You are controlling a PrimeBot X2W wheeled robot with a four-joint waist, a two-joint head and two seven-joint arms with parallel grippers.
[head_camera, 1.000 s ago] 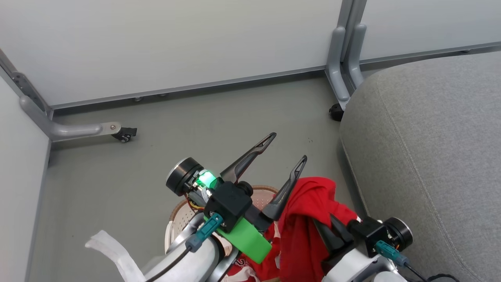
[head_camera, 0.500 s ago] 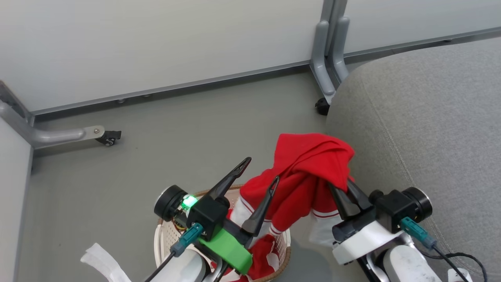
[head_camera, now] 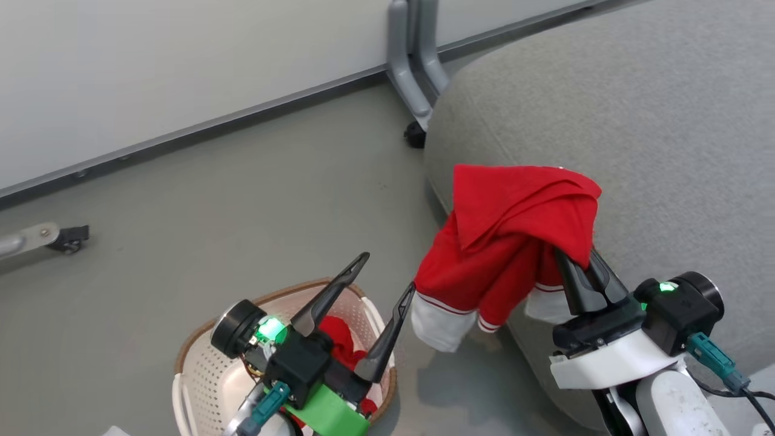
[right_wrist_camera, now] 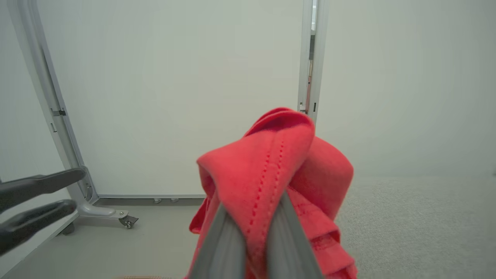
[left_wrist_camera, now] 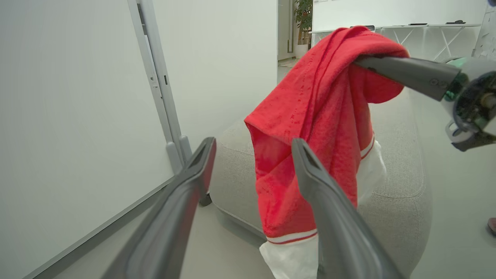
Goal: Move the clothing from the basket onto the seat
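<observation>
My right claw [head_camera: 578, 263] is clamped tight on a red cloth [head_camera: 514, 224] with white ends. The red cloth hangs in the air at about 1 o'clock from me, just at the near edge of the big grey seat [head_camera: 636, 121]. Its white ends dangle beside the seat, above the floor [head_camera: 242, 212]. My left claw [head_camera: 387, 272] has its fingers apart and holds nothing. It is above the basket [head_camera: 200, 387] at 11 o'clock. Another red cloth [head_camera: 339, 342] lies in the basket.
</observation>
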